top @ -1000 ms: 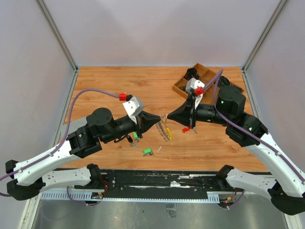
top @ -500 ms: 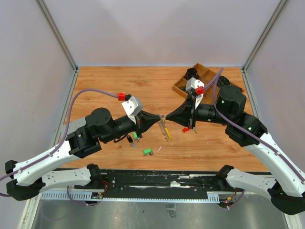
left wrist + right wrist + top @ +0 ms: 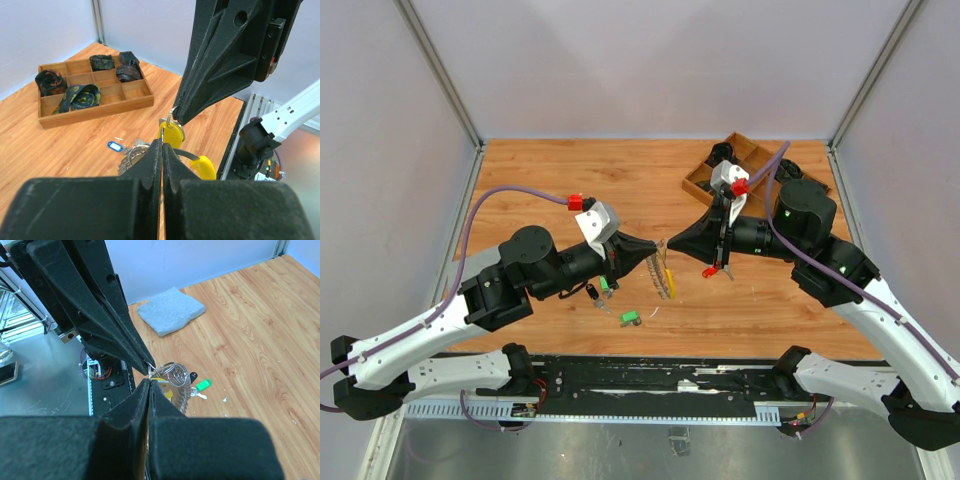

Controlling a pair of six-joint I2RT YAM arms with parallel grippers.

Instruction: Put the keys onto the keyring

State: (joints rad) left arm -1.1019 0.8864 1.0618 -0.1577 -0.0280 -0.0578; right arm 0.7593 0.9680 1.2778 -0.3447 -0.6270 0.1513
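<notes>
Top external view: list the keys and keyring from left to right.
From the left: black-tagged key → farther green-tagged silver key → nearer green-tagged silver key → silvery coil keyring with yellow piece → red-tagged key.

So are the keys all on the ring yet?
Not yet. Done: I can't see any key clearly threaded on. In hand: the left end effector and right end effector, both shut, meet at the keyring and seem to pinch it above the table. Still to do: a green key and a blue-tagged key lie loose on it.
</notes>
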